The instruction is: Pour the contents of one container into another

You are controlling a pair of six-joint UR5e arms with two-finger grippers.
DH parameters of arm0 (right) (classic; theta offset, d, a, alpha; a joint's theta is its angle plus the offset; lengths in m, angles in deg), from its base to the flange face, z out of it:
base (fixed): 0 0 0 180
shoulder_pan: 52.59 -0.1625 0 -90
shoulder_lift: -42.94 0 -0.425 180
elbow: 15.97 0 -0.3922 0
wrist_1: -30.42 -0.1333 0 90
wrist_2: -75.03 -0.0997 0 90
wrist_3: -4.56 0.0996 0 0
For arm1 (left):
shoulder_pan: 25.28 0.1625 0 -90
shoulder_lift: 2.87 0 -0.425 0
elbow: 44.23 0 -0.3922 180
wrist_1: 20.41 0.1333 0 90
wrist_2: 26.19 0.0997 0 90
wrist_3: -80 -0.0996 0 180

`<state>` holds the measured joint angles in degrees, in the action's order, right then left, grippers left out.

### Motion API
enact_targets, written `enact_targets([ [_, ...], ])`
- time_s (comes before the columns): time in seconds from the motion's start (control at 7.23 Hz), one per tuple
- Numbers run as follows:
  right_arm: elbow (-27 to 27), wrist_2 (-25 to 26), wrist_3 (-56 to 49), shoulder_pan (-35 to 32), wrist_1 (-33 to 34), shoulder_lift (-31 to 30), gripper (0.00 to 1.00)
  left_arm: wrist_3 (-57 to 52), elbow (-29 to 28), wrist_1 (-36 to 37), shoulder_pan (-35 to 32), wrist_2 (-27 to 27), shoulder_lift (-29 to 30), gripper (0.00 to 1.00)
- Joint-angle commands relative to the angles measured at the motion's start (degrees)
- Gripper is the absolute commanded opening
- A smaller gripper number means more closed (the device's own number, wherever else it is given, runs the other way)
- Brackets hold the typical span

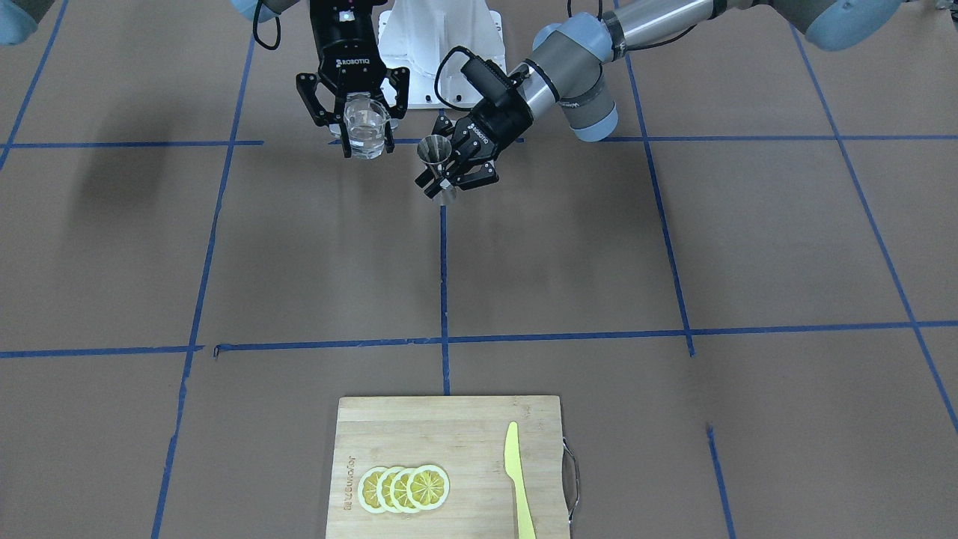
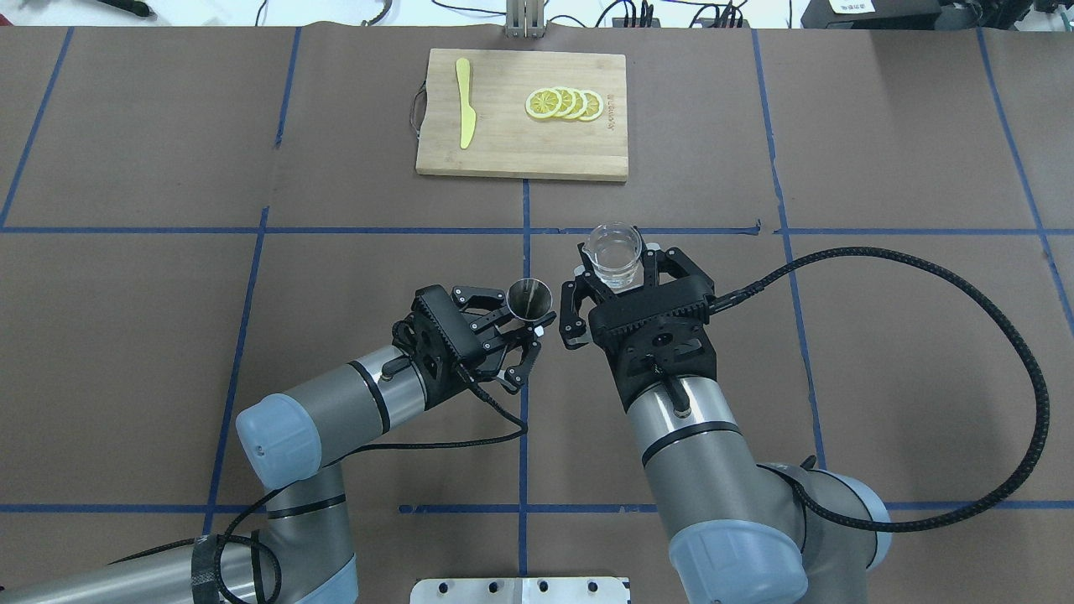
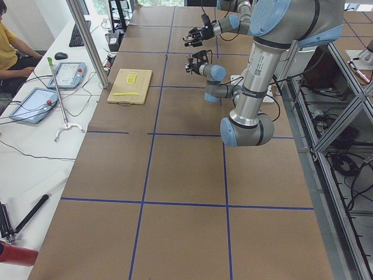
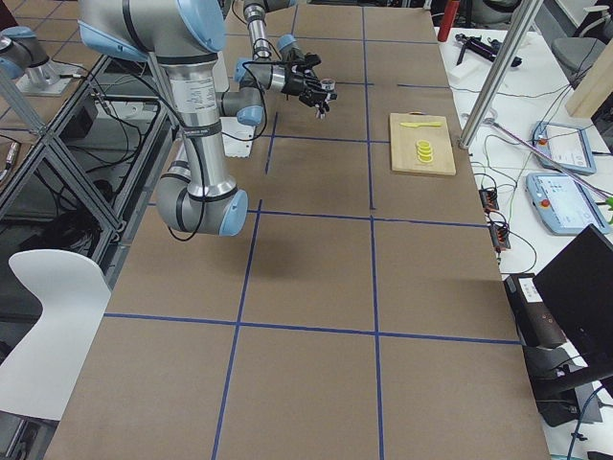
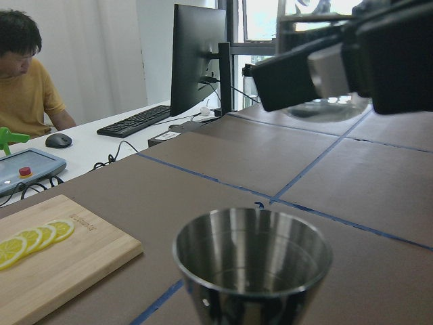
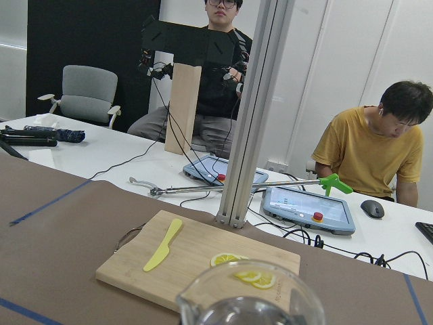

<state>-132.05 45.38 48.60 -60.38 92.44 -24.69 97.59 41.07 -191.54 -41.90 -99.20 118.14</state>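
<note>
Right tool [image 2: 619,275] pinched small clear glass tumbler [image 2: 614,250], upright, in air. Left tool [image 2: 522,317] pinched silver-grey hourglass metal jigger [image 2: 529,298], mouth up, just left of right tool, slightly lower, not touching.

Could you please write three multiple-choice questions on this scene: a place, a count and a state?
1. Where is the flat yellow plastic knife? A on the wooden cutting board; B on the floor; C in a gripper.
2. How many lemon slices? A two; B four; C six.
3. What does the right gripper hold? A nothing; B the knife; C a small clear glass tumbler.
1A: it lies on the board. 2B: four overlap. 3C: it clamps the tumbler; the left gripper holds the grey metal hourglass jigger.
</note>
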Motion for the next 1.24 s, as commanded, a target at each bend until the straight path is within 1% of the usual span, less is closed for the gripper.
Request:
enact_targets([
  [0.0,-0.5,-0.6,-0.9,0.3,0.0,-0.1,0.00,-0.2,-2.2,-2.0,-0.1,-0.1,0.4,0.00],
  [0.41,-0.6,-0.6,-4.1,0.7,0.3,-0.2,0.00,-0.2,-3.2,-2.8,-0.2,-0.2,1.7,0.00],
  [0.55,-1.3,-0.6,-4.1,0.8,3.0,-0.1,0.00,-0.2,-3.3,-2.8,-0.2,-0.3,2.5,0.00],
  [0.69,-3.2,-0.7,-4.1,0.8,6.8,0.1,0.00,-0.2,-3.6,-2.8,-0.2,-0.5,2.8,0.00],
  [1.11,-3.4,-0.6,-4.1,1.2,9.7,0.5,0.00,-0.2,-3.8,-3.2,-0.3,-0.5,3.7,0.00],
])
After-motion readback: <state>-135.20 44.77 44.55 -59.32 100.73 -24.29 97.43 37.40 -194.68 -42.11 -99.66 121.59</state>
